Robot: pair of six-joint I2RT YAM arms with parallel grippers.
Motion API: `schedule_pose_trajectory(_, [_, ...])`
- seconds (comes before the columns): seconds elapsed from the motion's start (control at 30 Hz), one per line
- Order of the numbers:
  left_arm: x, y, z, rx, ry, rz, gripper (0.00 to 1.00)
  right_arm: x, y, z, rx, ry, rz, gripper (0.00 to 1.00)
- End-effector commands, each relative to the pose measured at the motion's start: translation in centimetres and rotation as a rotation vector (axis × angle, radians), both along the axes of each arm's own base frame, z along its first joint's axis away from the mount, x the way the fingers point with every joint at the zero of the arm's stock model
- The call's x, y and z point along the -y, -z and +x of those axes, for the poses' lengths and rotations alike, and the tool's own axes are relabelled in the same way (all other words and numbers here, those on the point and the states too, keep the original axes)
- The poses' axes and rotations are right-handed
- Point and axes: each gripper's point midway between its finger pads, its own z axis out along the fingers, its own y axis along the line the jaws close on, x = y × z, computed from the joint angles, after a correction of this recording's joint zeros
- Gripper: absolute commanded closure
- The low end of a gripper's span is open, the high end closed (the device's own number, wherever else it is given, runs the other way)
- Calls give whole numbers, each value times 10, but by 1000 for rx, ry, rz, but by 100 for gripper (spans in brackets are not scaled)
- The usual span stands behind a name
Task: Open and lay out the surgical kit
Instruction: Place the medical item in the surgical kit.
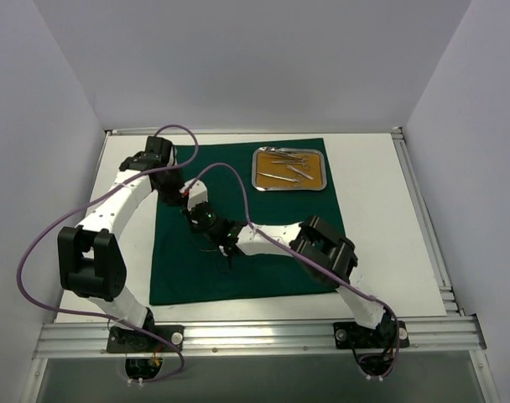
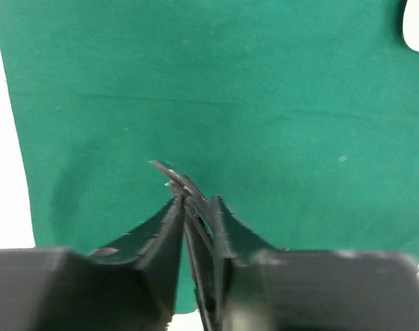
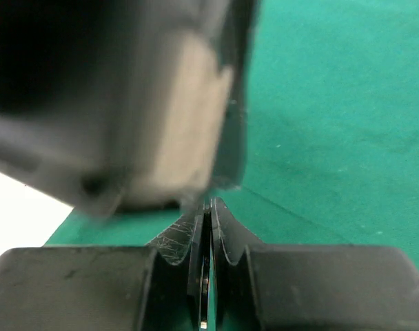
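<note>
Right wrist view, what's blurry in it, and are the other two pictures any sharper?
Right wrist view: a large grey shape close to the lens is badly out of focus, the green cloth behind only slightly soft. Left wrist view: its fingers are blurred, the cloth sharper. Top view: sharp, evenly lit, no strong glare.

The white worktop (image 1: pixel 381 218) carries one thing directly: a dark green drape (image 1: pixel 188 277), spread flat with faint fold creases. The cloth lies beneath both the left fingers (image 2: pixel 169 227) and the right fingers (image 3: pixel 227 234). Bare worktop shows left of each pair, past the drape's edge.
</note>
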Motion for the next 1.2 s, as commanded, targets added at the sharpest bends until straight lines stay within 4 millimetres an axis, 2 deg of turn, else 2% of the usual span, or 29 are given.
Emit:
schedule_pose_trajectory(0.0, [14,-28,4,76,88,-62,62,0,-23,1,-52,-53,90,100])
schedule_pose_trajectory(0.03, [13,-33,5,95,92,-55,57,5,-18,0,-74,-63,96,100])
schedule_pose_trajectory(0.07, [8,-35,5,110,97,-30,44,5,-21,-1,-100,-69,132,100])
schedule_pose_trajectory(0.1, [5,-38,5,120,98,-11,37,6,-25,-2,-118,-80,156,100])
schedule_pose_trajectory(0.13, [1,-44,5,138,94,5,32,10,-18,-5,-155,-107,166,100])
schedule_pose_trajectory(0.17, [-4,-46,3,141,100,29,27,9,-22,-7,-187,-114,222,100])
schedule_pose_trajectory(0.2, [-9,-47,3,144,93,51,17,9,-25,-9,-207,-125,256,100])
schedule_pose_trajectory(0.23, [-12,-51,2,156,93,56,16,10,-24,-10,-239,-145,287,100])
schedule_pose_trajectory(0.3, [-20,-58,0,178,90,70,6,4,-21,-24,-328,-191,378,100])
schedule_pose_trajectory(0.4, [-35,-67,0,206,70,83,6,-1,-13,-39,-436,-224,487,100])
schedule_pose_trajectory(0.43, [-40,-72,0,218,62,89,6,-5,-18,-41,-445,-241,533,100])
schedule_pose_trajectory(0.47, [-44,-75,1,230,57,96,6,-4,-5,-46,-484,-242,542,100])
schedule_pose_trajectory(0.63, [-59,-81,0,259,22,100,6,-5,13,-50,-613,-199,674,100])
schedule_pose_trajectory(0.83, [-60,-77,0,258,17,77,6,-11,12,-50,-664,-192,784,100])
schedule_pose_trajectory(1.17, [-55,-74,2,249,21,45,6,-2,39,-53,-793,-94,841,98])
